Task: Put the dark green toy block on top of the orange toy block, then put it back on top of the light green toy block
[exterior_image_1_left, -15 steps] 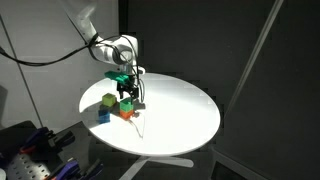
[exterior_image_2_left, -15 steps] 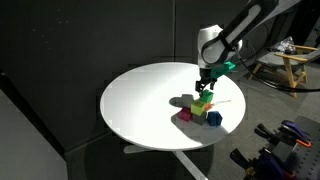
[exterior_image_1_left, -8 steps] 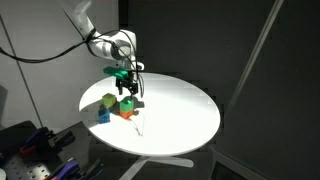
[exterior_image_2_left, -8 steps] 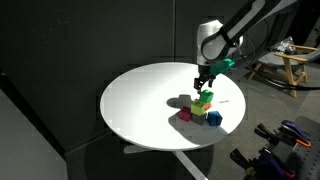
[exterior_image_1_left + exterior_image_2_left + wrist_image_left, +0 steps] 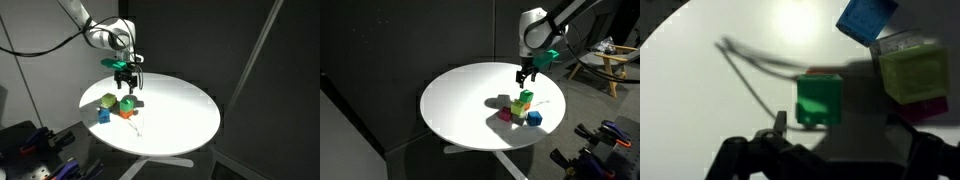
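Observation:
The dark green toy block [image 5: 128,102] sits on top of the orange toy block [image 5: 125,114], whose edge just peeks out from under it in the wrist view [image 5: 820,73]. In the wrist view the dark green block [image 5: 820,100] lies just ahead of my fingers. The light green toy block [image 5: 108,101] stands next to it on the right; in the wrist view it [image 5: 912,70] rests on a magenta block [image 5: 928,109]. My gripper [image 5: 125,80] hangs open and empty a little above the dark green block, as both exterior views [image 5: 526,76] show.
A blue block [image 5: 103,116] lies by the stack, also visible in the wrist view [image 5: 866,17]. The thin shadow of my cable lies on the round white table [image 5: 180,110]. Black curtains surround the table. Equipment stands beyond its edge [image 5: 605,140].
My gripper has risen straight up and away from the dark green block, which stays on the orange block. The blocks have not moved.

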Controlling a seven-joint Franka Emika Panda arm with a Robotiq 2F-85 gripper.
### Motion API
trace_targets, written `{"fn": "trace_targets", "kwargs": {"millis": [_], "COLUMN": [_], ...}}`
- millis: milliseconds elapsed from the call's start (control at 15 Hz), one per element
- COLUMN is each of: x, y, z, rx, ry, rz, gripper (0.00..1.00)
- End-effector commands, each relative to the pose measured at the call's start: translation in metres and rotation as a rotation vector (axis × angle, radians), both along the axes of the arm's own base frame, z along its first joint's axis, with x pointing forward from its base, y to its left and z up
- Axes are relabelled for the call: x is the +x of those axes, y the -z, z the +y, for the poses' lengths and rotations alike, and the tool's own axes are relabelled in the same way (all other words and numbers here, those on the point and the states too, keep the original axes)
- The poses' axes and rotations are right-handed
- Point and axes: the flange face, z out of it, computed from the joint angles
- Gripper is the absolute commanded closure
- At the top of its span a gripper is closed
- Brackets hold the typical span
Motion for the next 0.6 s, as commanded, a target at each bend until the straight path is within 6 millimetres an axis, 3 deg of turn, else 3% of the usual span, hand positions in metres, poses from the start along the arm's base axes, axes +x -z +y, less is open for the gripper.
{"fn": "trace_targets", "kwargs": {"millis": [0, 533], "x": [-0.018, -0.044], "y": [-0.025, -0.067], "z": [0.0, -0.002], "rx": [0.004, 0.011], "ry": [0.016, 0.045], "rz": [0.0, -0.048], "gripper": [0.0, 0.0]}}
